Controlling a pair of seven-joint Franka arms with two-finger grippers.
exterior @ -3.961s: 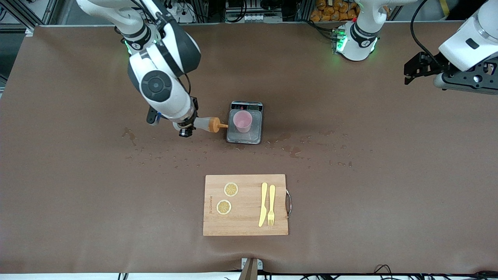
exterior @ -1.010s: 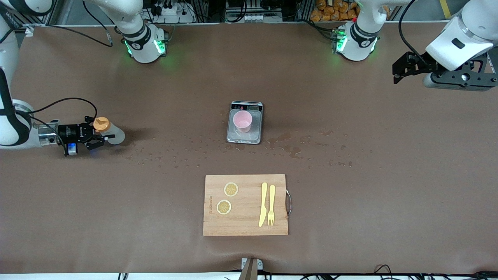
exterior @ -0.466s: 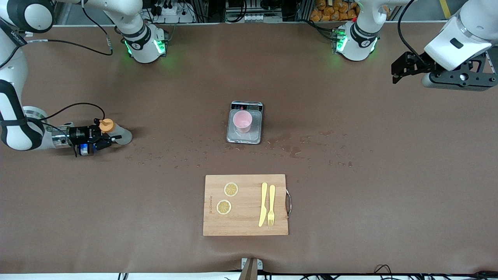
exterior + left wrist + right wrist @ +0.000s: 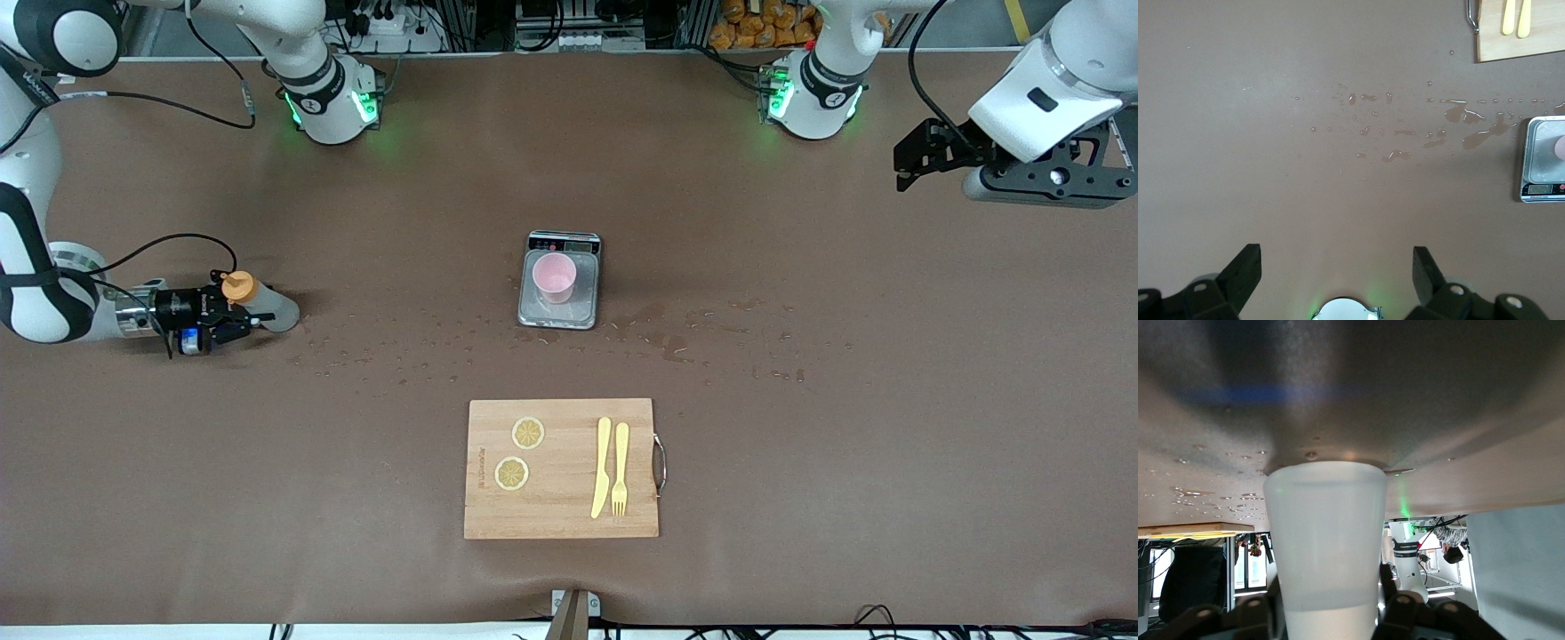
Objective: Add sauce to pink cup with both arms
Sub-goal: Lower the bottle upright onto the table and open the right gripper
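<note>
The right arm reaches low along the brown table mat (image 4: 800,444) at its own end, wrist level, right gripper (image 4: 242,310) just above the mat. The left arm waits raised over the mat's other end, left gripper (image 4: 1337,270) spread wide.

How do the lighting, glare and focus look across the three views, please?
Front view: even light, sharp; green glow at both bases; soft shadow beside the bottle; spilled drops glint near the scale. Left wrist view: evenly lit, puddles shiny, green glow at the picture's lower edge. Right wrist view: bottle in the lower middle, soft-edged; blue sheen on the table.
</note>
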